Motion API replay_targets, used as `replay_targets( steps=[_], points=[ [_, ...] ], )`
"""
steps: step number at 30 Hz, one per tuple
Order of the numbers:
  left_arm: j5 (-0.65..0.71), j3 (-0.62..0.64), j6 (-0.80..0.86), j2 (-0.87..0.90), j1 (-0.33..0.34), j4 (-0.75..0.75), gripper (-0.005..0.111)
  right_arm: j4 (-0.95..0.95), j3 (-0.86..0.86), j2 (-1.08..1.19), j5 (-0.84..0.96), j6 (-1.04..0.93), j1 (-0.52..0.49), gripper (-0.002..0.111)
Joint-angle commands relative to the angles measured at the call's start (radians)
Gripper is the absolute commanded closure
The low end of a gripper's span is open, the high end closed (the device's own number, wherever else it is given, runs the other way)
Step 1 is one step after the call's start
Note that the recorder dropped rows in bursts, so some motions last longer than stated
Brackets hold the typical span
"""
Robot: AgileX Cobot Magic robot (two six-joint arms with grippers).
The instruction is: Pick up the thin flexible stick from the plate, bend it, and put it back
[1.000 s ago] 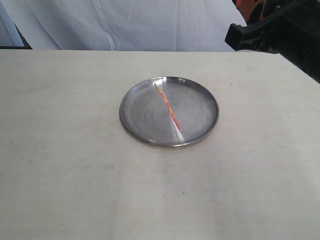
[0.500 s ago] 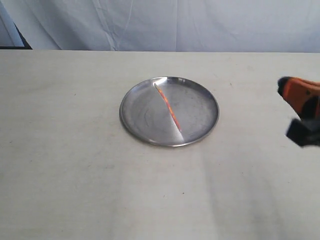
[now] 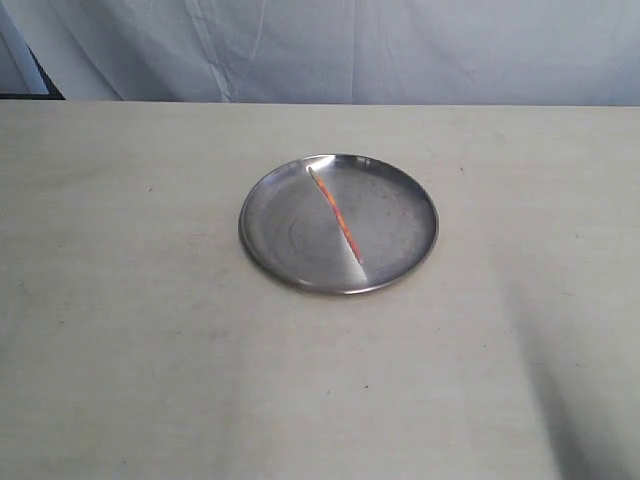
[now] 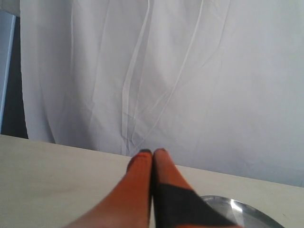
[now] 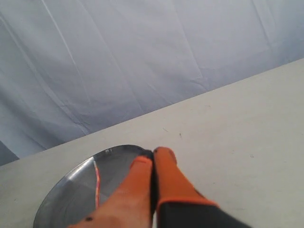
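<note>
The thin red-orange stick lies slanted across the steel plate in the middle of the table, pale tip toward the near rim. Neither gripper shows in the exterior view. In the left wrist view my left gripper is shut and empty, with a sliver of the plate beyond it. In the right wrist view my right gripper is shut and empty, held high above the table, well back from the plate, where the stick rests untouched.
A pale tabletop spreads all round the plate. A white cloth backdrop hangs behind the table's far edge. A dark strip shows at the far left.
The right arm, high at the upper right a second ago, dropped along the right edge and has left the exterior view. Plate and stick have not moved.
</note>
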Motion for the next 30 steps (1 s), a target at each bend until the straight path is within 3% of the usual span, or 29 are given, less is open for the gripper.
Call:
replay_targets(
  steps=[1, 30],
  points=[
    [-0.001, 0.003, 0.002, -0.008, 0.000, 0.000, 0.106, -0.001, 0.008, -0.008, 0.001, 0.001, -0.004, 0.109],
    [-0.001, 0.003, 0.002, -0.008, 0.000, 0.000, 0.106, -0.001, 0.008, -0.008, 0.013, 0.001, -0.004, 0.109]
  ],
)
